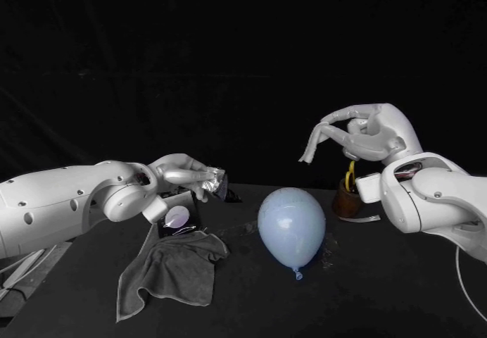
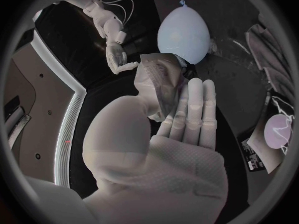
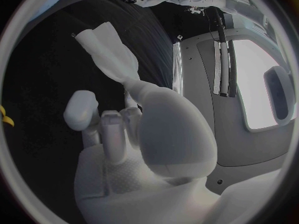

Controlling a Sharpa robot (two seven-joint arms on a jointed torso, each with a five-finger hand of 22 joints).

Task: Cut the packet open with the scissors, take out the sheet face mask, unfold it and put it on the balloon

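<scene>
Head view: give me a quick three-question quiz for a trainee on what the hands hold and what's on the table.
1. True or false: the left hand holds the packet in its fingers.
2. Which lies closer to the left hand? A: the balloon. B: the grey cloth.
3. Fill in: the right hand, raised above the table, holds ____.
Key: 1 true; 2 B; 3 a limp white strip.

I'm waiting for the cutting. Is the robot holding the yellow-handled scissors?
No, the yellow-handled scissors stand in the brown holder, apart from the right hand.
</scene>
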